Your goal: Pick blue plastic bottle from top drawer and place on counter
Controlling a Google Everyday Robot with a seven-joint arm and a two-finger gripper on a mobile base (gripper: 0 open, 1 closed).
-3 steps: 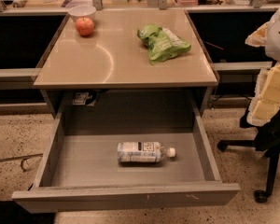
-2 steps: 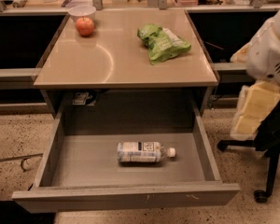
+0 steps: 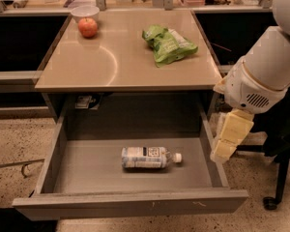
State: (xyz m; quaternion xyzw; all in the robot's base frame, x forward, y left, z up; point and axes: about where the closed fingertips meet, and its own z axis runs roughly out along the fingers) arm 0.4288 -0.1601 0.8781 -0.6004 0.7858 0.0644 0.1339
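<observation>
The blue plastic bottle [image 3: 147,157] lies on its side on the grey floor of the open top drawer [image 3: 130,204], white cap pointing right. The tan counter [image 3: 111,64] is above the drawer. My gripper [image 3: 223,152] hangs down from the white arm [image 3: 261,76] at the right, just outside the drawer's right wall and to the right of the bottle. It holds nothing that I can see.
On the counter are a green snack bag [image 3: 168,44], a red apple [image 3: 87,27] and a white bowl [image 3: 84,11] behind it. Dark side shelves flank the counter. A black chair base [image 3: 275,187] stands on the floor at the right.
The arm has moved left and down, bringing the gripper from the right edge of view to beside the drawer's right wall. The bottle has not moved.
</observation>
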